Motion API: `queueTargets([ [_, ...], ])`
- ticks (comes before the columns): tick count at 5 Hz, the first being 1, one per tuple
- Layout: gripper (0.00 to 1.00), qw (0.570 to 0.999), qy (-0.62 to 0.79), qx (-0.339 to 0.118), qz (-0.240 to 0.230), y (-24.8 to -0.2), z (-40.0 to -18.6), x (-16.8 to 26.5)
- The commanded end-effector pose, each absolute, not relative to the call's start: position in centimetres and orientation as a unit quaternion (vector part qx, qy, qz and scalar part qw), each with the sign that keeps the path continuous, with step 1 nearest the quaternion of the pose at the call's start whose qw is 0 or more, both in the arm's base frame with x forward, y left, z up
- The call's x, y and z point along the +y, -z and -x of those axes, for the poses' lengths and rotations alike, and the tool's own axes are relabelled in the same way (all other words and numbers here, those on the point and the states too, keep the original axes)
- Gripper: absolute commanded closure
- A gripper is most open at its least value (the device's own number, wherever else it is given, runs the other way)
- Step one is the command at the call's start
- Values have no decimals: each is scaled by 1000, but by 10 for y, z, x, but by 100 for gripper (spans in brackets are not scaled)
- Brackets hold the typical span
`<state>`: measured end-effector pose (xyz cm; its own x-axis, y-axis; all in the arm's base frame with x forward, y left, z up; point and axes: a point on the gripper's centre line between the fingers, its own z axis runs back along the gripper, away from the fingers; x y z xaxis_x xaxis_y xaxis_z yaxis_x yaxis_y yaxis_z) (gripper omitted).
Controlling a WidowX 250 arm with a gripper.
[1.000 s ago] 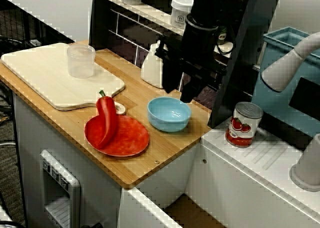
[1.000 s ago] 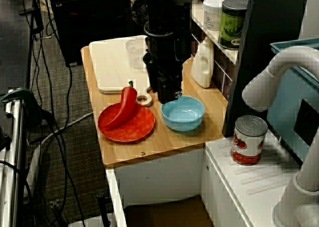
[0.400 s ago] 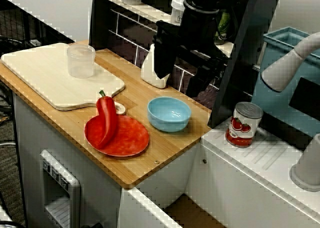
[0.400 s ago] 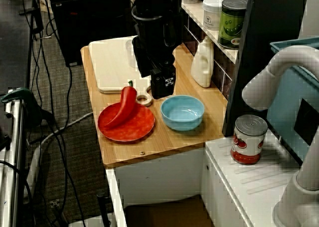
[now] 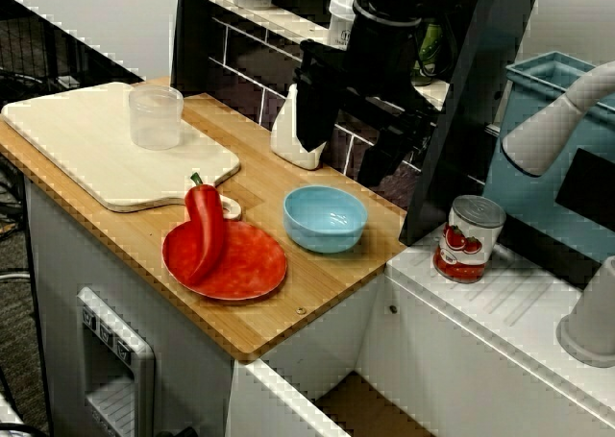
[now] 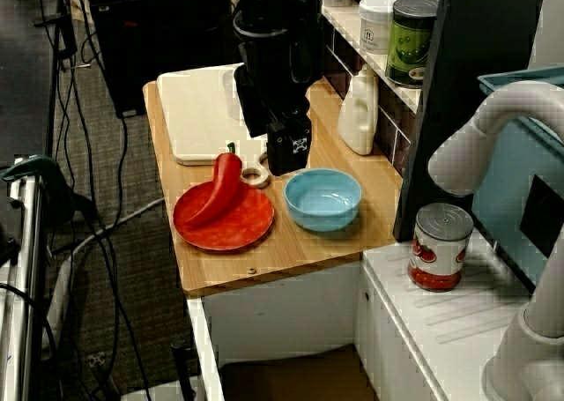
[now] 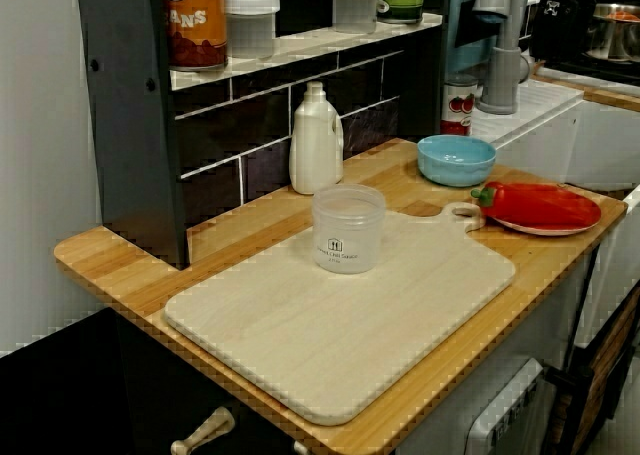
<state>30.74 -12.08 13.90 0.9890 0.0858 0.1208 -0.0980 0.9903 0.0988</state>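
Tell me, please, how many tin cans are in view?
3. A brown-labelled can stands at one end of the shelf, a green can at its other end, and a tomato can on the white counter. The robot arm may hide others.

Open counter (image 5: pixel 261 182) — bottle (image 5: pixel 285 130), bowl (image 5: pixel 325 218) (close)

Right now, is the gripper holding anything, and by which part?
Nothing is held. The gripper hangs empty, jaws apart, near the white bottle and above the blue bowl.
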Motion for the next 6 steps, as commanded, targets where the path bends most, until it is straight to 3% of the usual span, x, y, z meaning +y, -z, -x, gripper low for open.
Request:
queueTargets([
  [1,17,995,-23,-91,-41,-148,-290,-120],
  [2,100,994,-24,-92,-43,-144,-292,-124],
  [6,100,992,-24,-116,-40,-122,-315,-114],
])
